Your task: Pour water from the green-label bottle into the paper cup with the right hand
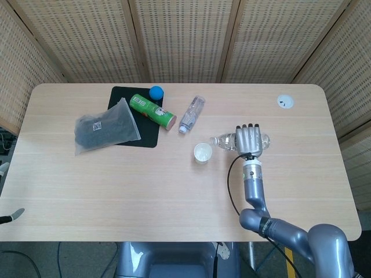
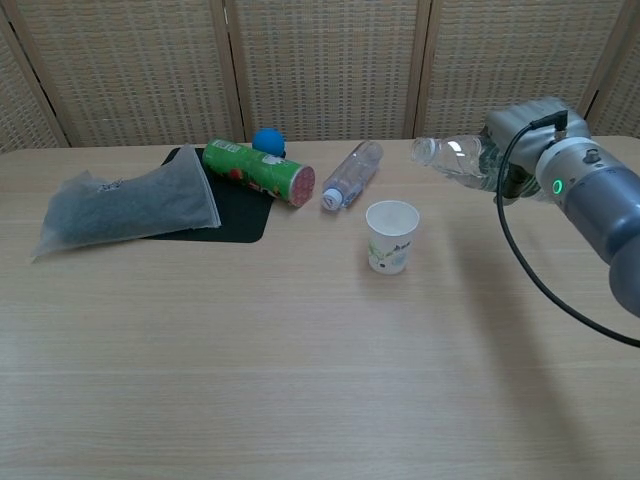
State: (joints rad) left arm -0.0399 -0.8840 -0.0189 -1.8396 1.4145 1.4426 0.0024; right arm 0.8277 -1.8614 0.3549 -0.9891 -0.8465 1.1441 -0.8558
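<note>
Fingers (image 1: 248, 130) of right hand (image 1: 250, 141) wrap bottle (image 2: 452, 155) mid-body, neck tilted toward cup (image 2: 391, 236), frame centre. Thin plastic, light, slippery, crushable.

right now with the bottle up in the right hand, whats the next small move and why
Probably turn the bottle back upright, away from the paper cup. The right hand holds it lifted and nearly on its side, neck pointing at the cup, but the chest view shows the mouth off to the cup's side, not over the rim. No stream is visible.
</note>
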